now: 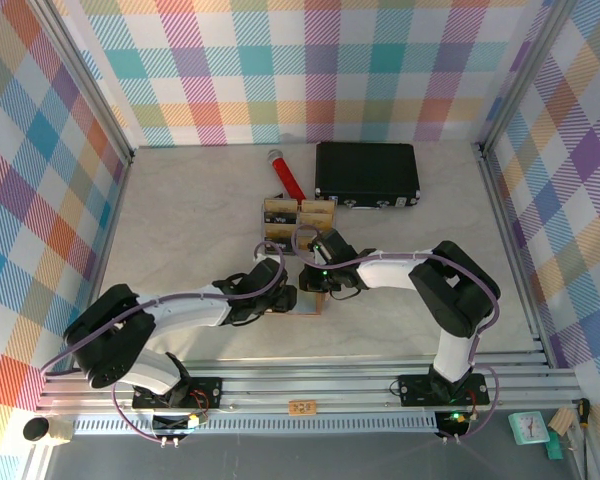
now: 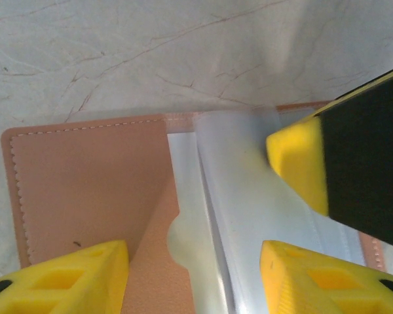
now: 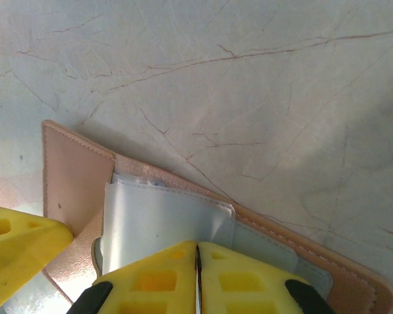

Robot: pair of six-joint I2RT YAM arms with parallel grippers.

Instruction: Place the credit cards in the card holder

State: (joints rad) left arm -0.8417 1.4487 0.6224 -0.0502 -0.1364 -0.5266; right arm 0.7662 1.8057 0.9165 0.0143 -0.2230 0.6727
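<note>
While the holder (image 2: 85,190) lay open and flat on the table (image 1: 180,220), both grippers met over it, near the middle of the table's near half. The left gripper (image 2: 193,275) stood wide apart with nothing between its fingers but the holder below: one yellow finger over the brown leather pocket, the other over the clear sleeves (image 2: 242,216). The right gripper (image 3: 196,261) was closed, its two fingers pressed together with only a thin dark line between them, over the sleeves. Whether it pinched a sleeve or a card could not be told. From the left wrist, one right finger (image 2: 295,163) touched the top sleeve. From above, tan cards (image 1: 278,211) stood in the compartments of a tray (image 1: 299,220) just behind the grippers, apart from the holder. A red stick (image 1: 288,178) lay behind the tray, and a black case (image 1: 367,172) sat closed beside it to the right.
</note>
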